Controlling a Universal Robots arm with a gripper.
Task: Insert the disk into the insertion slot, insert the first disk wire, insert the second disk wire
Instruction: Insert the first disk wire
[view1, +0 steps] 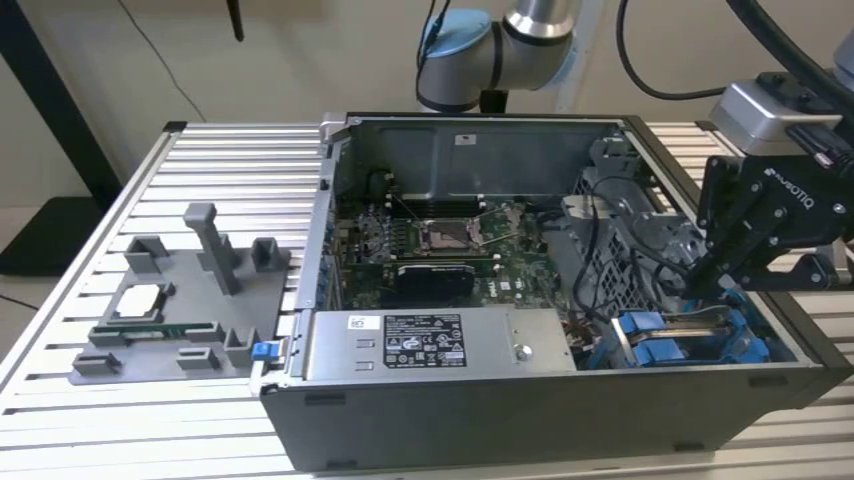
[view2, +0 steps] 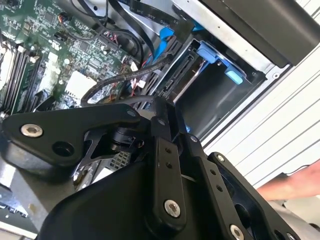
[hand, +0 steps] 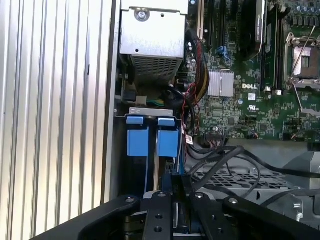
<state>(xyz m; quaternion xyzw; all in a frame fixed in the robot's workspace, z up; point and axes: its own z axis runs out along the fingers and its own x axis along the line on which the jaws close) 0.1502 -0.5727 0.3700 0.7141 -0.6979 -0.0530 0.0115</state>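
A slatted metal table (view1: 214, 160) carries an open grey case (view1: 534, 410), with a pale wall behind. On the exterior view's left stands a grey tray (view1: 174, 300) with posts, close beside the case. In the second wrist view a hand (view2: 295, 182) rests at the table's edge.

The disk (view2: 196, 72) sits on edge in the slot (view2: 220, 107), in the case's near corner on the exterior view's right. It shows a silver-grey face, a black connector strip and a bright blue frame with tabs. In the first wrist view it is a thin silver edge (hand: 156, 165) between two blue rails.

The gripper (view1: 707, 275) reaches down into that corner, its tips (view2: 162, 107) just beside the connector end. The fingers (hand: 175, 186) are drawn together. A black cable (view2: 107, 87) runs up to them; I cannot tell whether it is pinched. The space is tight: case wall on one side, loose cables and the board (view1: 441, 240) on the other, a dark open bay beside the disk.
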